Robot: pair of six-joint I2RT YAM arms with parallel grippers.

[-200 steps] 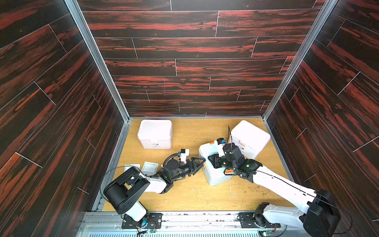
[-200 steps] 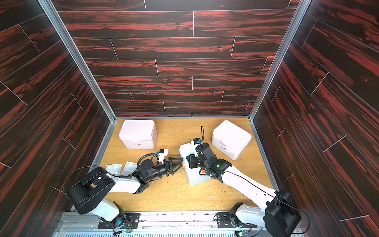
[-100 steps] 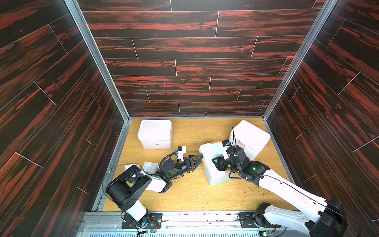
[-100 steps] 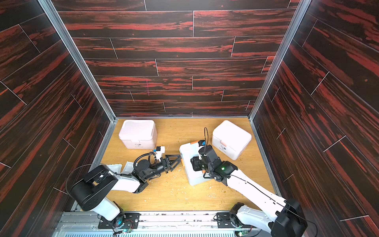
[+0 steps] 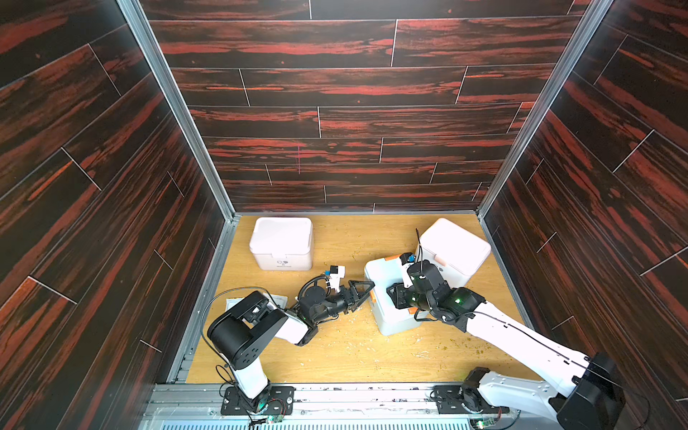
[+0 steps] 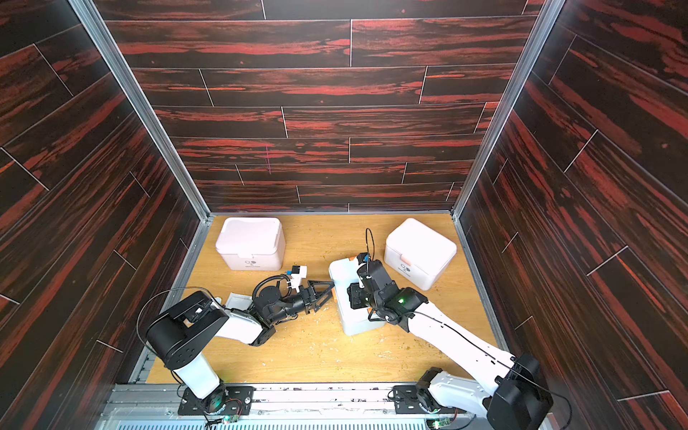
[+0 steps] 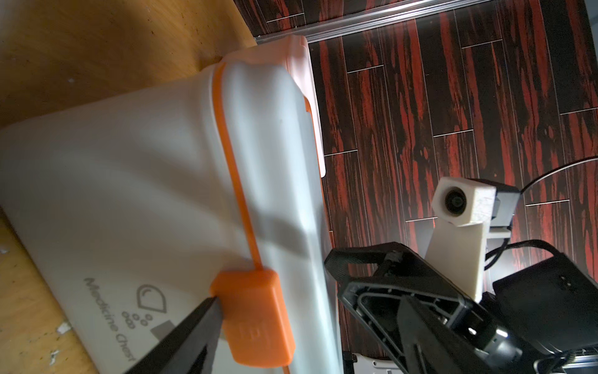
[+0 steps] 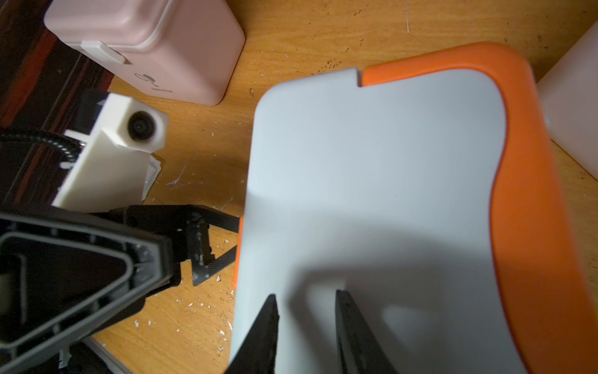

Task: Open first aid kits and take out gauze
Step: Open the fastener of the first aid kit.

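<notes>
Orange latch (image 7: 255, 320) right at the fingertip! The left claw (image 5: 369, 292) is spread wide and grips nothing, one black finger (image 7: 194, 330) touching the edge of that clasp on the front of the blue-white medicine chest (image 5: 379, 273). Over the top, the right claw (image 8: 305, 298) hangs above the chest's pale lid (image 8: 372, 178), jaws partly apart with nothing between them. I cannot tell whether the tips press on the lid.

The lid is down, so any gauze inside is hidden. The chest looks like smooth, stiff moulded plastic, slick and probably light enough to skate away when the latch is pried. My read is to pin the lid from above and hook the latch's free lip rather than squeeze the rounded walls. The orange handle (image 8: 534, 194) curves along the far edge of the lid.

Two white gauze packets (image 6: 238, 301) lie flat beside the left arm, near the left wall. They look soft and thin, best pinched by an edge.

Two pink kits, one at the back left (image 5: 281, 242) and one at the back right (image 5: 452, 247), sit shut, the right one just beside the chest. Underneath is a light wooden surface (image 5: 372, 353) sprinkled with small scraps. Dark red-streaked plank walls (image 5: 335, 93) close it in on three sides.
</notes>
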